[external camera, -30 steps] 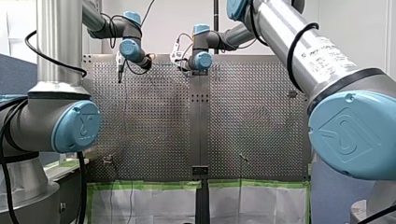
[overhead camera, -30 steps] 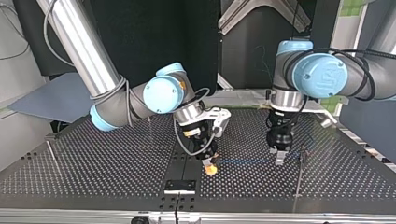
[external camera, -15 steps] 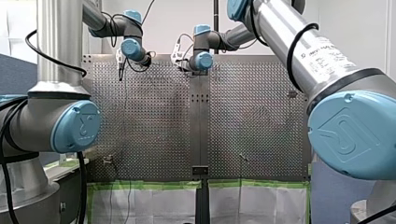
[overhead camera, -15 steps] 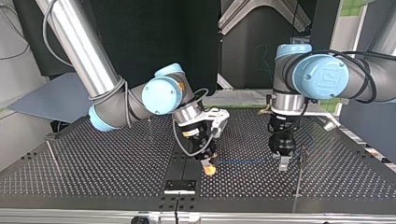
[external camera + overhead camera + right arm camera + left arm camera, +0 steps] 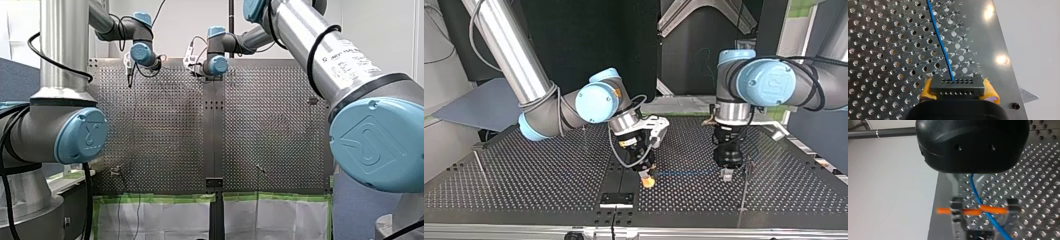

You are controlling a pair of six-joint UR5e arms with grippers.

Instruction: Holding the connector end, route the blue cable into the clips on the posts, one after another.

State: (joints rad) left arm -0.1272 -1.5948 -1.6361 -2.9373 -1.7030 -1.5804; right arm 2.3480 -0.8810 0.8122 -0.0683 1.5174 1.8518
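Note:
The blue cable (image 5: 686, 173) lies stretched over the perforated table (image 5: 524, 175) between my two grippers. My right gripper (image 5: 648, 181), at the top view's middle, is shut with its yellow pads (image 5: 926, 90) on the dark grey connector (image 5: 957, 86). From the connector the cable (image 5: 940, 42) runs straight ahead. My left gripper (image 5: 726, 174) stands over the cable's other stretch, close to a thin post (image 5: 744, 187). In the left wrist view the cable (image 5: 976, 195) passes between the blurred fingertips (image 5: 956, 205), which stand well apart, and an orange streak crosses between them.
More thin posts stand at the top view's left (image 5: 478, 161) and behind my right arm (image 5: 584, 134). A black-and-white bracket (image 5: 616, 199) sits at the table's near edge. In the front view two small posts (image 5: 116, 171) (image 5: 260, 168) stand near the table's front edge.
My left gripper has shifted slightly toward the top view's right and come lower over the cable, nearer the thin post. My right gripper and the connector have stayed put.

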